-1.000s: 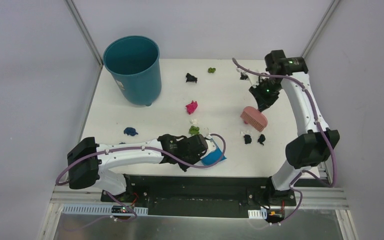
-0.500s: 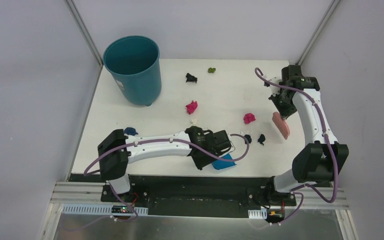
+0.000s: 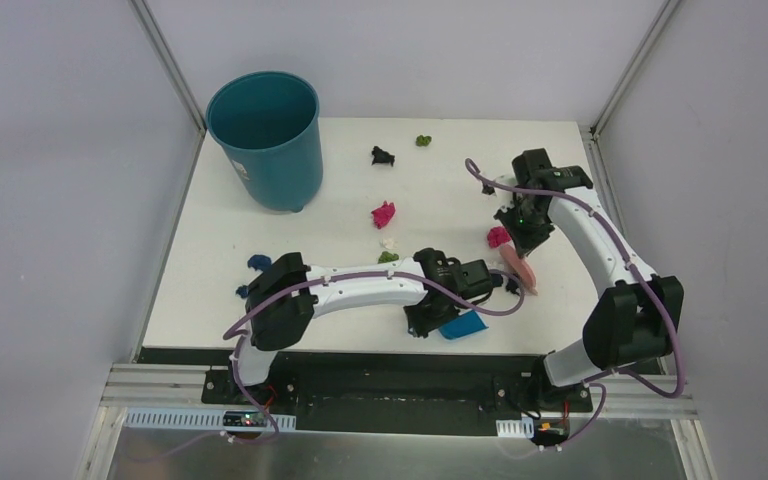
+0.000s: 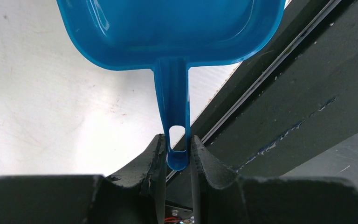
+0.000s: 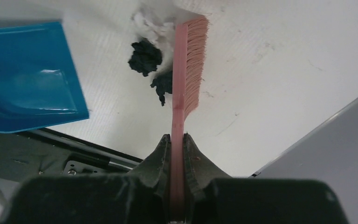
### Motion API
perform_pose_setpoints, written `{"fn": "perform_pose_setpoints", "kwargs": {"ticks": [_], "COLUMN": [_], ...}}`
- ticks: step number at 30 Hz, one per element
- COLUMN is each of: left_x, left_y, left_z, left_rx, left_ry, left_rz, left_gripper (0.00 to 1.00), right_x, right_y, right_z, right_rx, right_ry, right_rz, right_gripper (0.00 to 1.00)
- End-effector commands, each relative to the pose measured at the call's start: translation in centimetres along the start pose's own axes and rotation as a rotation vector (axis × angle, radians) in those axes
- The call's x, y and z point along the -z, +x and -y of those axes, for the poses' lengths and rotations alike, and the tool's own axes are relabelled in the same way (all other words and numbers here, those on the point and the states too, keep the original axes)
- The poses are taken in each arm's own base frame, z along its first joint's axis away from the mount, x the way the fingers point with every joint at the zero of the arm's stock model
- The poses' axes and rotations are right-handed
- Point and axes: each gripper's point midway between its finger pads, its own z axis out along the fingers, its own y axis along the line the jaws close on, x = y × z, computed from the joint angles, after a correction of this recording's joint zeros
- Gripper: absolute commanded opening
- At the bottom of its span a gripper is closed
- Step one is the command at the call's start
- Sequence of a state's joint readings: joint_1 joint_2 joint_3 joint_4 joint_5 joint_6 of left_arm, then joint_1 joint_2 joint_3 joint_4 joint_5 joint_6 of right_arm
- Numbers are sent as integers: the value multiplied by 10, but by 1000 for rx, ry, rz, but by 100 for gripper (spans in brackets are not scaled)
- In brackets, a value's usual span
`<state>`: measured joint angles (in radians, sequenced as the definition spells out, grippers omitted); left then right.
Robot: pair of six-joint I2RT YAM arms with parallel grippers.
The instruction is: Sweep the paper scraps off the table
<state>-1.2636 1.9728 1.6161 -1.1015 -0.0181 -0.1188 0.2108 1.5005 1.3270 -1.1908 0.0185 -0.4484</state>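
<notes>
My left gripper (image 4: 177, 149) is shut on the handle of the blue dustpan (image 4: 168, 28), which lies at the table's near edge (image 3: 463, 325). My right gripper (image 5: 177, 140) is shut on the pink brush (image 5: 189, 70). Its smooth back faces two black paper scraps (image 5: 145, 57) and a white one (image 5: 151, 25), just right of the dustpan (image 5: 25, 77). From above, the brush (image 3: 520, 268) lies between a magenta scrap (image 3: 498, 236) and the dustpan. More scraps lie apart on the table (image 3: 440, 190): magenta (image 3: 383, 214), black (image 3: 382, 155), olive-green (image 3: 423, 140), dark blue (image 3: 258, 262).
A teal round bin (image 3: 268, 135) stands at the far left corner. A black strip (image 3: 360, 360) runs along the near edge right beside the dustpan. Grey walls close the table on three sides.
My right arm swung the brush from the far right in toward the dustpan, pushing scraps along. My left arm carried the dustpan to the right along the near edge.
</notes>
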Motion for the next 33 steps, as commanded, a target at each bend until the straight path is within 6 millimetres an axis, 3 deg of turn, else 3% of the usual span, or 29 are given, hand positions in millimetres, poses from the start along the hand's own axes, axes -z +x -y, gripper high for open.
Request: {"fn": "perform_pose_setpoints", "kwargs": {"ticks": [1, 5, 9, 13, 18, 25, 33], "left_x": [10, 5, -4, -6, 11, 40, 48], "left_y": [-17, -25, -31, -26, -14, 17, 44], "left_z": [5, 2, -3, -8, -12, -19, -34], "left_rx": [1, -2, -14, -13, 18, 49, 100], "left_ry": [23, 21, 0, -24, -36, -48, -81], "left_rz": [39, 37, 51, 46, 88, 125, 43], "left_gripper": [0, 0, 0, 0, 0, 0, 0], "right_x": [5, 19, 59, 84, 90, 101, 86], "right_y": [-7, -9, -10, -15, -20, -50, -80], "right_z": [-39, -74, -113, -113, -81, -11, 69], "right_rx": [-27, -33, -52, -85, -62, -61, -32], "right_ry": [-156, -340, -581, -577, -400, -114, 248], "right_rz": [54, 63, 70, 110, 147, 250, 246], "right_gripper": [0, 0, 0, 0, 0, 0, 0]}}
